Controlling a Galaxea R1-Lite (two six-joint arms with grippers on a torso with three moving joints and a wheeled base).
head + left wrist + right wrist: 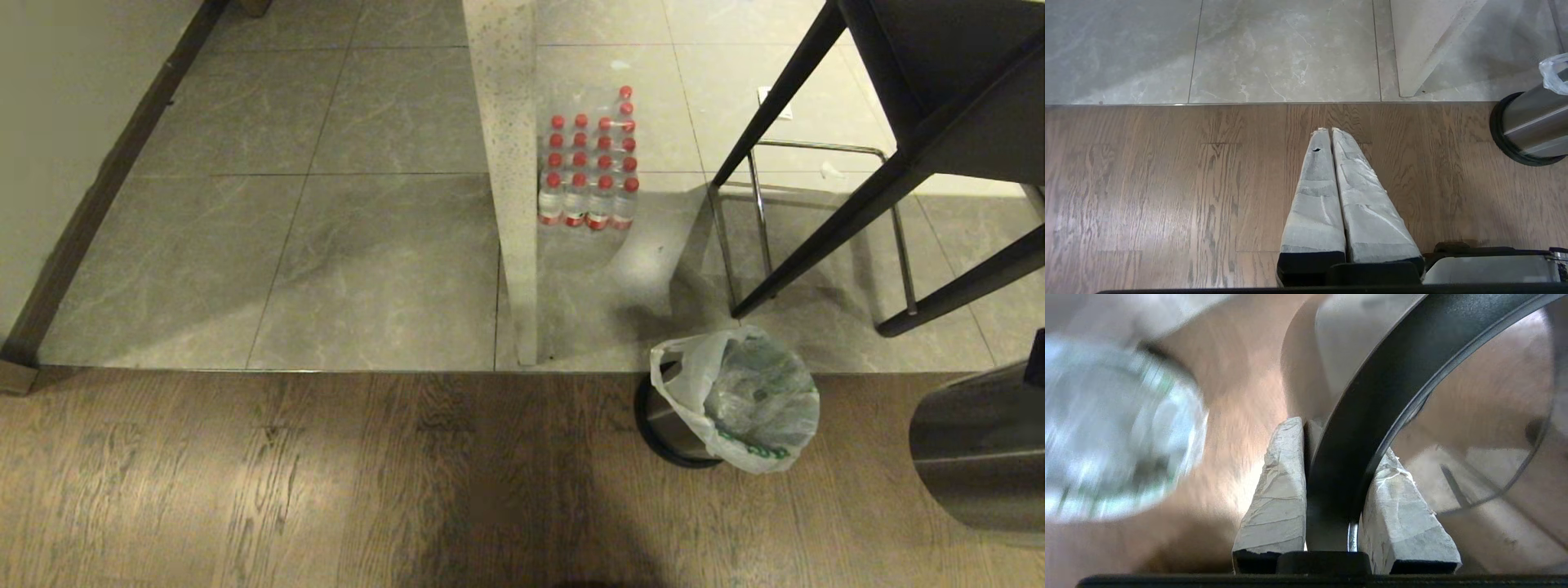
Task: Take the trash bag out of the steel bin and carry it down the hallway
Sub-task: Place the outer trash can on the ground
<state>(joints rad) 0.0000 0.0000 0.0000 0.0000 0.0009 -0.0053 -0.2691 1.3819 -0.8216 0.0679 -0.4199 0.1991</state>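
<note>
The steel bin point(671, 429) stands on the wood floor at the edge of the tiles, right of centre, and shows again in the left wrist view point(1533, 126). The whitish see-through trash bag point(747, 400) with a green print sits in it, its handles loose over the top. My right gripper point(1339, 441) is shut on the thick black rim point(1372, 396) of a separate steel cylinder point(976, 453), held up at the far right. The bag is a blur beside it point(1118, 428). My left gripper point(1329, 131) hangs shut and empty over the wood floor.
A speckled pillar point(510, 180) stands ahead, a pack of red-capped water bottles point(589, 163) beside it. Black stool legs point(816, 229) and a chrome frame point(755, 212) crowd the right. The grey-tiled hallway floor point(245, 229) runs along a beige wall with dark skirting point(98, 196) on the left.
</note>
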